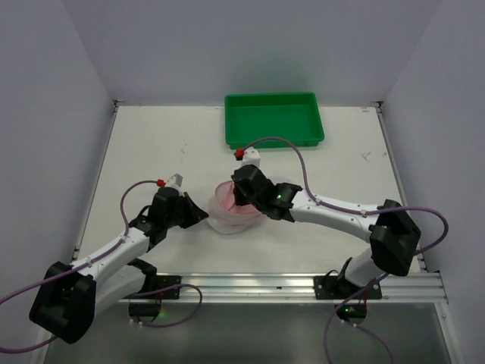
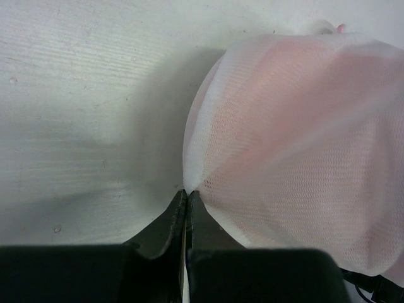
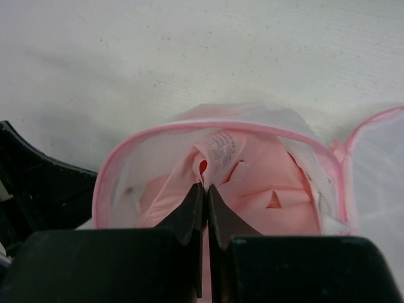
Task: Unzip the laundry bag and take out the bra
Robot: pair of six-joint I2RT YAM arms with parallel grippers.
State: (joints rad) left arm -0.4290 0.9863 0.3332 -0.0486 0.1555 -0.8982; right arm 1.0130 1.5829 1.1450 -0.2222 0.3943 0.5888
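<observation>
Right wrist: I see right pincer (image 3: 204, 187) pinching the bra (image 3: 259, 183) just inside the laundry bag (image 3: 145, 129) mouth. Left pincer (image 2: 187, 194) clamps its mesh.

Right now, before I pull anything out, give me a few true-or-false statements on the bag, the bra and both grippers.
1. The laundry bag is unzipped, its mouth open. True.
2. The bra lies in the green tray. False: it is inside the laundry bag, and the green tray stands apart at the far side of the table.
3. The left gripper is shut on the bag's mesh wall. True.
4. The right gripper hangs open over the tray. False: it is shut on the bra, inside the bag's mouth.
</observation>
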